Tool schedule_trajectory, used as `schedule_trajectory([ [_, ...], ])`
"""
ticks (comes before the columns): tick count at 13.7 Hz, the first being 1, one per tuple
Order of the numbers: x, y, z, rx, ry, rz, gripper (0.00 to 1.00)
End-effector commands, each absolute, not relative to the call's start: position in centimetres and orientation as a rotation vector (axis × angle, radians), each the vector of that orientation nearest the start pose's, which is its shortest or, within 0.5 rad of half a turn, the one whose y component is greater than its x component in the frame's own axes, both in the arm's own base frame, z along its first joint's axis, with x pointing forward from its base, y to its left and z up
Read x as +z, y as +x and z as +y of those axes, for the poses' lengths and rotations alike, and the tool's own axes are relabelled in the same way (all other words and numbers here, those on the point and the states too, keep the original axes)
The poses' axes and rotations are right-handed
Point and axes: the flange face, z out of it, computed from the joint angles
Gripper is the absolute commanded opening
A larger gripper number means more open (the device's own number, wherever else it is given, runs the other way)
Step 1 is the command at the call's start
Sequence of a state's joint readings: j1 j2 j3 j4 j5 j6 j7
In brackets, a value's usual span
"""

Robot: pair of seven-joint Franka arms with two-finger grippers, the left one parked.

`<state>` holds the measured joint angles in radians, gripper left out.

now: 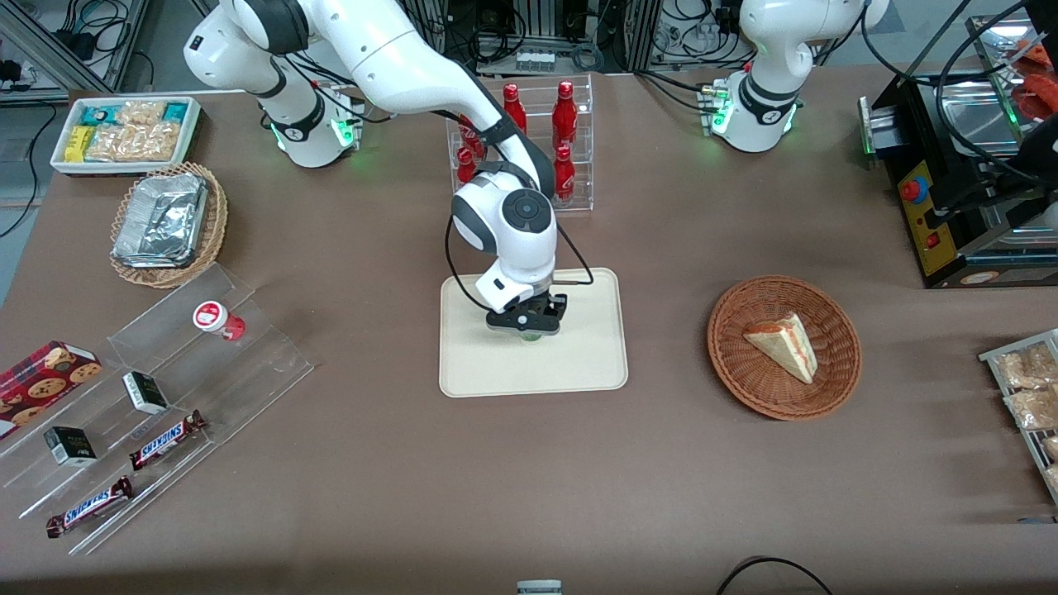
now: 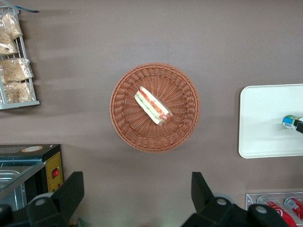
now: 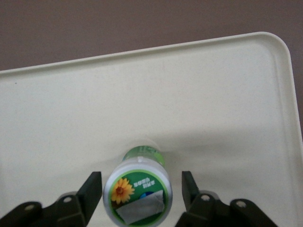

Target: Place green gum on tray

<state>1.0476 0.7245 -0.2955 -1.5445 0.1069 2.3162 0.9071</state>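
Claw [image 3: 138, 189] spread around upright green gum [image 3: 138, 193], gum standing on tray [image 3: 227, 104]

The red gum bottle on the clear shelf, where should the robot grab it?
Probably from above, jaws closing on the round sides under the lid: the red gum bottle stands upright, lid up. The gripper is open over the tray, around the green gum.

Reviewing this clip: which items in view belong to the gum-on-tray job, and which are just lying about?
Job:
green gum, standing on the tray
tray
gripper, open either side of the gum

Lying about:
red gum bottle
wicker basket holding a sandwich
Snickers bars
cola bottles
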Motion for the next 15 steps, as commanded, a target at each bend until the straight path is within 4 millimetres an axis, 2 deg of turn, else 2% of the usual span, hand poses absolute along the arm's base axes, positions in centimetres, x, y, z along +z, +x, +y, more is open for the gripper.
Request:
schedule_trajectory([
  [1,27.8,50.9,50.9,-0.193,-3.09,0.27,1.0],
  [3,30.7,51.1,50.0,-0.166,-3.104,0.188,1.0],
  [5,32.8,52.0,48.7,-0.158,-3.093,0.197,1.0],
  [7,34.7,52.0,48.0,-0.128,-3.099,0.198,1.0],
  [9,38.4,52.5,45.2,-0.059,-3.117,0.154,1.0],
  [11,43.2,51.6,42.9,-0.015,-3.126,0.142,1.0],
  [13,47.2,51.3,39.1,0.015,-3.139,0.152,1.0],
  [14,48.8,50.7,37.6,0.036,-3.139,0.097,1.0],
  [15,50.6,50.9,35.0,0.054,-3.131,0.067,1.0],
])
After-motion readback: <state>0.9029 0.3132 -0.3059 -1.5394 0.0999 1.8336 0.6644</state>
